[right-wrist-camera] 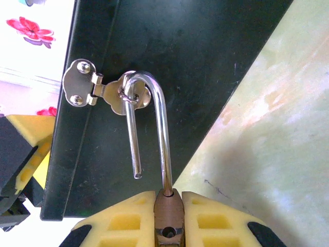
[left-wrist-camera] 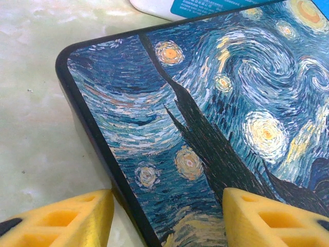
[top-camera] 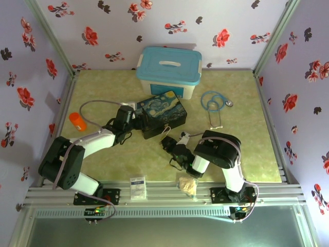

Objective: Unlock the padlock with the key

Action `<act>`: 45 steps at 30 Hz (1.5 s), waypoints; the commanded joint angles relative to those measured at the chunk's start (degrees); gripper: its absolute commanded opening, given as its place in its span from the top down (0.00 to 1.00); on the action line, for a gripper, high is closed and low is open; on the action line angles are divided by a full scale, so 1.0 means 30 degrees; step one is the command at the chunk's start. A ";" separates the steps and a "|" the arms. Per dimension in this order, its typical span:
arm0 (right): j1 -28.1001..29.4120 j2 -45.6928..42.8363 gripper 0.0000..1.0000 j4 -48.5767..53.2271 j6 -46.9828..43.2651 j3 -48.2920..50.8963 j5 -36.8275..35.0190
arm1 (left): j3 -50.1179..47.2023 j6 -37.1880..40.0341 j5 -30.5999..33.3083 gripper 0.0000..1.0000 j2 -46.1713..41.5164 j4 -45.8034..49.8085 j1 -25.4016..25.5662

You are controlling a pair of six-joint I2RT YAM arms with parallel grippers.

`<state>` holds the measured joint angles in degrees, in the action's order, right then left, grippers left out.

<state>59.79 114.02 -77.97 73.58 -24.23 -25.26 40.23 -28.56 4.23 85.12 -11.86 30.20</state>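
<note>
The padlock's brass body [right-wrist-camera: 168,212] is clamped between the yellow fingers of my right gripper [right-wrist-camera: 168,206], which is shut on it. Its silver shackle [right-wrist-camera: 160,118] loops through the metal hasp [right-wrist-camera: 103,92] on the dark side of the painted box [right-wrist-camera: 205,62]. The shackle's short leg hangs free of the body. From above, the right gripper [top-camera: 172,145] sits just in front of the box [top-camera: 162,113]. My left gripper [left-wrist-camera: 167,208] stands open astride the box's near corner [left-wrist-camera: 123,170], one finger [left-wrist-camera: 77,216] beside the wall, the other over the lid. The key is out of view.
A white bin with a blue lid [top-camera: 168,67] stands behind the box. A blue stethoscope [top-camera: 213,102] lies at the right, an orange object [top-camera: 77,121] at the left. A beige paper wad [top-camera: 187,184] and a white card [top-camera: 138,188] rest at the near edge.
</note>
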 commanded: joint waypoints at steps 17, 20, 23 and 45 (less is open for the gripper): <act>-0.0833 0.0309 1.00 -0.0530 0.2929 -0.0892 -0.2332 | -0.1121 0.1060 0.0495 0.45 0.0450 0.2479 -0.0152; -0.0850 -0.0285 1.00 -0.0503 0.1901 -0.0717 -0.2391 | -0.1170 0.1050 0.0495 0.45 0.0435 0.2459 -0.0163; -0.1111 -0.0344 1.00 -0.0487 0.2119 -0.0599 -0.2264 | -0.1203 0.1090 0.0495 0.45 0.0471 0.2392 -0.0192; -0.2101 -0.0735 1.00 -0.0516 0.2520 -0.0502 -0.1652 | -0.1375 0.1113 0.0513 0.45 0.0414 0.2400 -0.0295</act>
<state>54.61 114.06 -78.13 83.46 -26.30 -29.17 39.20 -27.66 4.16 85.01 -13.76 30.20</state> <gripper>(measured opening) 0.135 0.549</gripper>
